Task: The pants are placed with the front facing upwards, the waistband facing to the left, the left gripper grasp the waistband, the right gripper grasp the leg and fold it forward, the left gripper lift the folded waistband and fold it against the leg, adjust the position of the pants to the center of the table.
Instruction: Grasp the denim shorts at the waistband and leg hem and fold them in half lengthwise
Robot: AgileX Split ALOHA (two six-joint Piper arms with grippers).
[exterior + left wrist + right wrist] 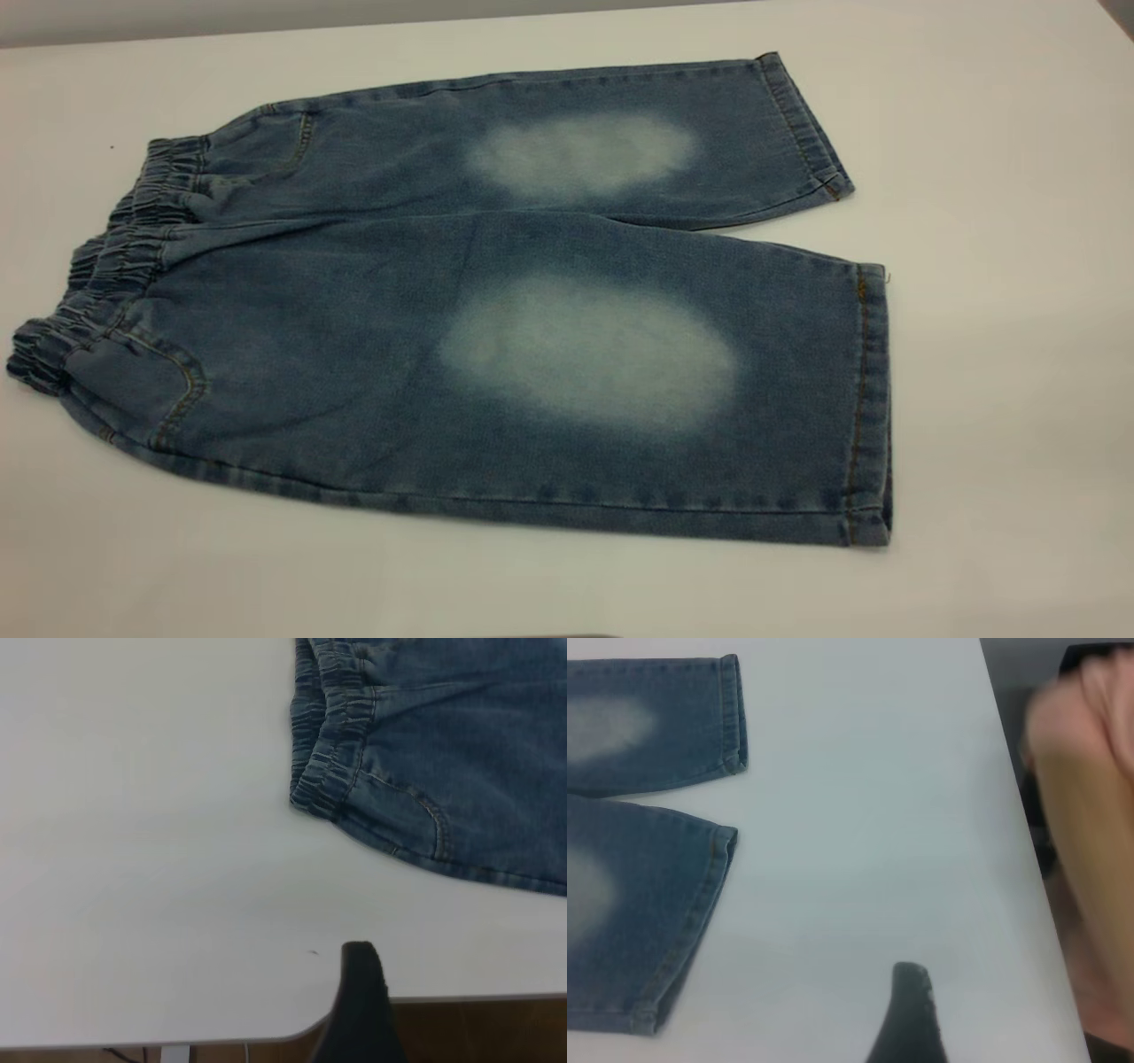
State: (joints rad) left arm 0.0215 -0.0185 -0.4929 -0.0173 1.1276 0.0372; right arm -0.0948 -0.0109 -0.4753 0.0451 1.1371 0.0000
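In the exterior view no arm shows; the pants (pixel 496 301) lie flat, front up, on the table (pixel 1001 399), waistband (pixel 106 266) at left, the near leg (pixel 620 381) with its pale oval patch. In the left wrist view the left gripper (pixel 359 1010) hovers off the waistband's near corner, apart from it; its state cannot be told. In the right wrist view the right gripper (pixel 908 1014) hangs over bare table right of the cuffs, likewise unreadable; a person's blurred arm (pixel 1085 859) stands beyond the table's edge.

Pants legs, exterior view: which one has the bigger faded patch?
The leg nearer the camera: its pale oval patch is clearly larger than the one on the far leg.
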